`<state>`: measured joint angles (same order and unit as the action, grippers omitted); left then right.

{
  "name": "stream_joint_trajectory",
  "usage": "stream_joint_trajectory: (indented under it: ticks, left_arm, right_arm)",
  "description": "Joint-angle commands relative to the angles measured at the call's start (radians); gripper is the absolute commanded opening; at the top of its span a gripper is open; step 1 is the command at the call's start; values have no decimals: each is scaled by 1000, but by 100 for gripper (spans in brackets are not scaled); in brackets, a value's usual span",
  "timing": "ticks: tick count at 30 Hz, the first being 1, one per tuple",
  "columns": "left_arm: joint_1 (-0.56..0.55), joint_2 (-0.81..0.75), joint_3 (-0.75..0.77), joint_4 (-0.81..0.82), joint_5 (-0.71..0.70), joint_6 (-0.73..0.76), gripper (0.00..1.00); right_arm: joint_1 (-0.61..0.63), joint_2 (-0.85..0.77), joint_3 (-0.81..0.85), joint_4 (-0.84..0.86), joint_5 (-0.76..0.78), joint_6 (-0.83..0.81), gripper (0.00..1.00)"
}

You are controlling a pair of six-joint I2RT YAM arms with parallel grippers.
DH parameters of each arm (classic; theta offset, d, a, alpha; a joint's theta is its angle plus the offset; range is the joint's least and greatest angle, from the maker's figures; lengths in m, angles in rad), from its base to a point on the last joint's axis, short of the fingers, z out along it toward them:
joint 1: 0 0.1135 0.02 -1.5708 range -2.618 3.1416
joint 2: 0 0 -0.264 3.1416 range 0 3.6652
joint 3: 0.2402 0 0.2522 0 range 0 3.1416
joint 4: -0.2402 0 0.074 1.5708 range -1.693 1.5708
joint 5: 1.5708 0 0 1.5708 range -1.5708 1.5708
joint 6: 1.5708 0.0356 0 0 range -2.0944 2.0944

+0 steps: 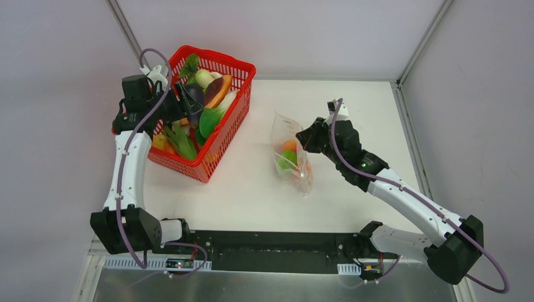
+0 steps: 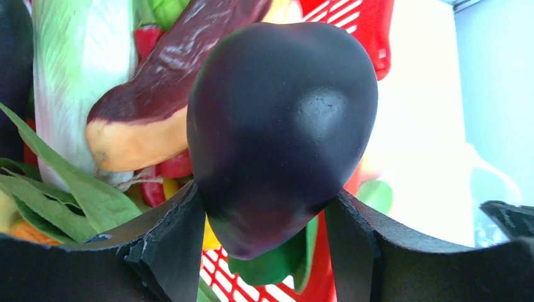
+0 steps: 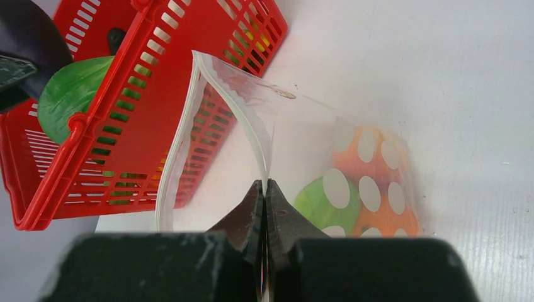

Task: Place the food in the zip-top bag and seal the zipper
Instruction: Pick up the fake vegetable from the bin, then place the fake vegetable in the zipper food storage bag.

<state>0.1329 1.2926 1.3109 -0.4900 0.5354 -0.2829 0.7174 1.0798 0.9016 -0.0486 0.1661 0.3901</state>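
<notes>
Left end effector [image 2: 263,217] clamped on glossy eggplant [image 2: 277,126], right end effector [image 3: 265,189] pinching zip-top bag [image 3: 352,145] rim; eggplant could slip or miss the narrow mouth.

White arms [image 1: 128,167], black joints [image 1: 135,229], purple cables [image 1: 118,214]

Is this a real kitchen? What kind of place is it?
Probably a robot lab bench, not a kitchen: two robot arms on a white table, plain grey walls, and toy vegetables in a red basket.
</notes>
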Motion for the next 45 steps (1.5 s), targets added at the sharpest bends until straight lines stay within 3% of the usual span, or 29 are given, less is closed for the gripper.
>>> stream_joint_trajectory:
  ticks: [1, 8, 17, 22, 27, 33, 45]
  left_arm:
    - [4, -106, -8, 129, 79, -113, 25]
    - [-82, -164, 23, 153, 154, -155, 27]
    - [-435, -129, 80, 142, 142, -154, 28]
    - [-558, -109, 5, 371, 130, -297, 27]
    - [-659, -75, -119, 691, 38, -438, 28]
    - [-760, -40, -202, 842, -139, -419, 29]
    - [-857, -38, -276, 747, -400, -339, 32]
  right_arm:
    - [-4, -29, -6, 44, -20, 21, 1]
    - [-4, -19, -10, 83, -42, 41, 1]
    - [-4, -33, -19, 99, -33, 55, 0]
    - [-4, -25, -17, 102, -39, 61, 0]
    - [-4, -22, -14, 104, -37, 62, 0]
    - [-3, -29, -20, 103, -31, 62, 0]
    - [-4, -40, -26, 110, -17, 62, 0]
